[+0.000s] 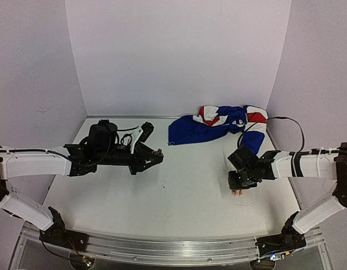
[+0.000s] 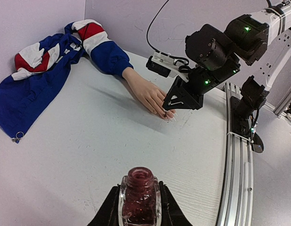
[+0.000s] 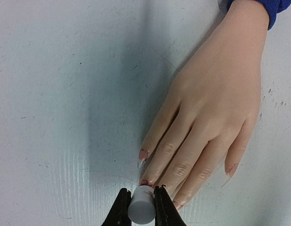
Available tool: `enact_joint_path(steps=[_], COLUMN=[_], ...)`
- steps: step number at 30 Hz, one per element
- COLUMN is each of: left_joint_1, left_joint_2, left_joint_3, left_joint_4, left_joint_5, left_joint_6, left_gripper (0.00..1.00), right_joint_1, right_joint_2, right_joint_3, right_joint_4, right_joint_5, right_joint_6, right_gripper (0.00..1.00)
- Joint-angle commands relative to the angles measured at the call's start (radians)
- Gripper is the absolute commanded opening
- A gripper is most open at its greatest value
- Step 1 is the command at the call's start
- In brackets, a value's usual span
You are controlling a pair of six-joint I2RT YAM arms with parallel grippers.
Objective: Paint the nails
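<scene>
A pale mannequin hand (image 3: 206,108) with a blue sleeve (image 2: 107,56) lies flat on the table, fingers spread. Its nails show in the right wrist view: one (image 3: 143,154) on the leftmost finger, one (image 3: 146,182) right above the cap, one (image 3: 232,168) at the right. My right gripper (image 3: 142,203) is shut on the white brush cap (image 3: 141,205), held directly over the fingertips (image 1: 237,192); the brush itself is hidden. My left gripper (image 2: 139,207) is shut on the open bottle of dark red polish (image 2: 139,195), held above the table at the left (image 1: 156,153).
A blue, red and white garment (image 1: 218,121) lies bunched at the back of the white table (image 1: 173,191), joined to the sleeve. A black cable (image 1: 285,121) loops above my right arm. A metal rail (image 1: 162,247) edges the table's near side.
</scene>
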Motion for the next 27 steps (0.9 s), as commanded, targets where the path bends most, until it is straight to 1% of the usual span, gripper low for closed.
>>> enact_joint_path(steps=[1,27], left_joint_1=[0.004,0.004], left_joint_2=[-0.027,-0.031], left_joint_3=[0.047,0.047], left_joint_4=[0.029,0.029], left_joint_5=[0.017,0.018], left_joint_6=[-0.009,-0.004], left_gripper=[0.0,0.0], right_joint_1=[-0.004,-0.003], right_joint_2=[0.012,0.018], right_joint_3=[-0.002,0.002], right_joint_4=[-0.047,-0.055], right_joint_5=[0.005,0.006], right_joint_6=[0.012,0.018], right_gripper=[0.0,0.0])
